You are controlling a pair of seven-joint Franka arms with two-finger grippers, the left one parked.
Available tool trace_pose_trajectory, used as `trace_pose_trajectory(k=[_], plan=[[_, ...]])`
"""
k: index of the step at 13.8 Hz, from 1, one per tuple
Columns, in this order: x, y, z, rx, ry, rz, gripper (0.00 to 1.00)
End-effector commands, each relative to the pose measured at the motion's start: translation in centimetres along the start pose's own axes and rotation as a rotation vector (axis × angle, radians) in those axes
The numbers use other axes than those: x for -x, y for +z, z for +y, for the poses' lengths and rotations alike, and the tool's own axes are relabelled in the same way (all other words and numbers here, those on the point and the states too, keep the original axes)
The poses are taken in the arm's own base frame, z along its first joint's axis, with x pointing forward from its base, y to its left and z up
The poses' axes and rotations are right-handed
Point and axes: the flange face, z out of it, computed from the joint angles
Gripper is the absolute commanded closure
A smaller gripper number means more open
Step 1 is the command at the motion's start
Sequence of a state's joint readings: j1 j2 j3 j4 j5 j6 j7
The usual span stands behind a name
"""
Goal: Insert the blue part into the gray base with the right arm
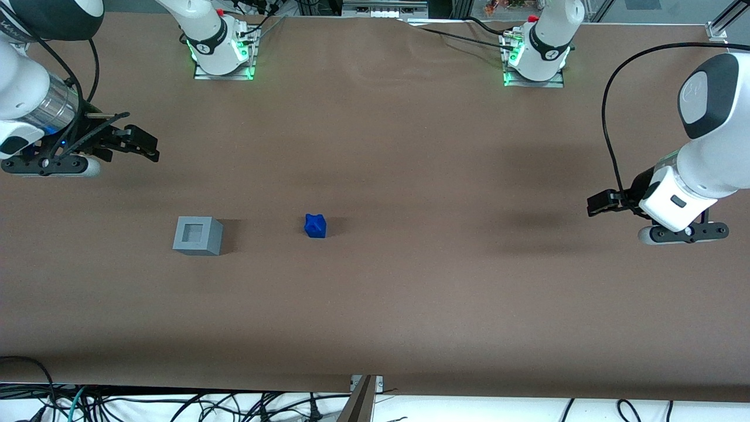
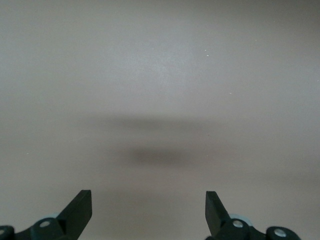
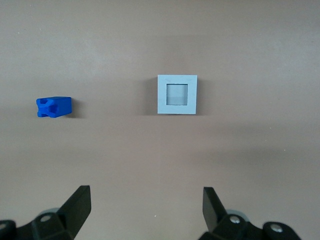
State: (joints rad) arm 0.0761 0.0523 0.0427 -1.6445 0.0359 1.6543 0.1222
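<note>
Blue part (image 1: 314, 225) lies on the brown surface (image 1: 410, 305), near the middle of it and well apart from the gray base (image 1: 198, 235), which sits toward the working arm's end with its square recess facing up and unfilled. The right arm (image 1: 29, 99) holds its gripper (image 1: 143, 146) above the surface, farther from the front camera than the gray base. Its fingers (image 3: 77, 205) are spread wide and hold nothing.

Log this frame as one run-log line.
phase: pre-grasp | gripper: open, raised, holding nothing | blue part: on table, beside gray base, apart | recess: unfilled
</note>
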Motion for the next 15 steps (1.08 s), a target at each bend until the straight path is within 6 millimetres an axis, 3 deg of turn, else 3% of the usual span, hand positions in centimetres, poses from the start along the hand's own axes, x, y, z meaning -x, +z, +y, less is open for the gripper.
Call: trace_pose_trajectory(k=[1,15], plan=[[0.8,-0.67,0.09,0.011,-0.009,-0.019,0.01],[0.92,-0.69,0.19,0.011,-0.043,-0.026,0.01]])
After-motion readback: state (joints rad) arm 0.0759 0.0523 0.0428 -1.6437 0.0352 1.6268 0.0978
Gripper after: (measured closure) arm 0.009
